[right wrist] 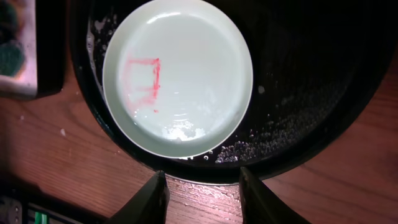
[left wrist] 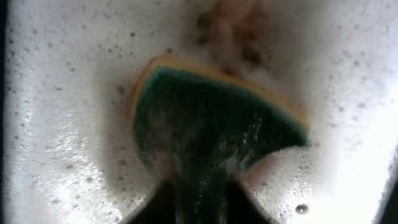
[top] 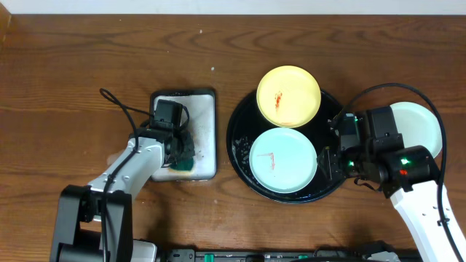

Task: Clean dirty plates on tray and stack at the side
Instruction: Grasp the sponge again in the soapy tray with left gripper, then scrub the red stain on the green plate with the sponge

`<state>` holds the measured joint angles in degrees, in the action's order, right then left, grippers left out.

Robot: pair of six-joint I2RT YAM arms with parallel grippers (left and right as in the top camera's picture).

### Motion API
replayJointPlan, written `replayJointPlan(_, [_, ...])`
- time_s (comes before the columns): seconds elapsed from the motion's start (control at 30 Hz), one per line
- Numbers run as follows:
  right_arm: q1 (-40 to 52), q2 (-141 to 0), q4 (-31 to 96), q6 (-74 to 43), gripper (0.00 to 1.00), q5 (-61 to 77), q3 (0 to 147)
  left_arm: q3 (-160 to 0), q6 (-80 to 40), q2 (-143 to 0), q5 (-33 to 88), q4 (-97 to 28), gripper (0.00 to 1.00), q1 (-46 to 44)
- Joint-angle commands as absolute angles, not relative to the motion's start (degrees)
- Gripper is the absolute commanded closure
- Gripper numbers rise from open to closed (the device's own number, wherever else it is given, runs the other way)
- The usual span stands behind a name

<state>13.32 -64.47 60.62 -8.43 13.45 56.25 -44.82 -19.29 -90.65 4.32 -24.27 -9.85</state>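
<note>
Plates from above: a yellow plate (top: 289, 95) and a blue plate (top: 283, 160), both with red smears, sit on my black tray (top: 244, 120). Another blue plate (top: 422, 120) sits to the right on the desk (top: 73, 73).

Left wrist: my left pincer (left wrist: 199, 206) pinches the foamy sponge (left wrist: 211, 118).

Right wrist: my right pincer (right wrist: 204, 199) is partly open and empty, by the tray's rim.

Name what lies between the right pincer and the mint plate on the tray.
Only the tray's sudsy rim and a strip of table, seen in the right wrist view.
</note>
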Motion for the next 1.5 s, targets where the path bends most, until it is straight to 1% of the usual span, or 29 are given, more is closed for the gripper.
replayJointPlan(0.0, [13.6,-66.2,60.7,-10.7,0.65,12.5,55.9,-44.0,-19.1,-93.7,4.1,-26.1,0.93,-9.7])
replayJointPlan(0.17, [13.5,-68.7,59.9,-13.3,0.68,7.5,55.7,-49.3,-19.0,-90.3,4.1,-33.5,0.93,-9.7])
replayJointPlan(0.33, [13.6,-72.8,57.5,-13.3,0.68,7.1,55.7,-56.3,-18.6,-85.3,4.6,-42.7,0.93,-10.1])
replayJointPlan(0.53, [13.5,-79.0,56.1,-13.5,0.73,7.1,55.7,-62.9,-17.4,-79.2,10.0,-48.4,0.93,-15.5])
replayJointPlan(0.67, [12.4,-83.5,55.5,-13.5,0.73,7.1,55.7,-63.1,-18.8,-76.8,11.4,-47.0,0.93,-22.0])
replayJointPlan(0.77, [10.7,-87.2,53.0,-12.7,0.73,8.1,55.5,-63.1,-22.4,-77.0,11.4,-45.6,0.92,-27.2])
replayJointPlan(0.9, [8.6,-93.1,48.4,-8.4,0.73,15.4,55.5,-63.1,-28.2,-78.4,11.4,-41.3,0.93,-33.1])
replayJointPlan(1.0, [8.4,-96.8,45.9,-7.9,0.74,17.0,55.5,-63.1,-32.2,-80.0,11.4,-37.7,0.93,-36.1])
replayJointPlan(1.13, [8.6,-101.3,43.6,-6.5,0.86,17.0,55.5,-63.1,-34.9,-83.6,11.4,-34.3,0.93,-39.2])
replayJointPlan(1.17, [8.6,-102.0,43.5,-6.2,0.91,17.0,55.5,-63.1,-35.4,-84.8,11.7,-33.7,0.93,-39.8])
replayJointPlan(1.2, [8.6,-102.5,43.5,-5.9,0.98,17.0,55.5,-63.1,-35.9,-86.1,12.5,-33.0,0.93,-40.3])
replayJointPlan(1.33, [8.6,-102.7,43.5,-6.1,0.99,17.0,55.5,-63.1,-38.1,-92.1,18.9,-27.0,0.93,-42.2])
replayJointPlan(1.47, [8.6,-102.7,43.9,-7.7,0.99,15.8,55.5,-63.1,-42.2,-97.8,19.1,-22.2,0.93,-44.3])
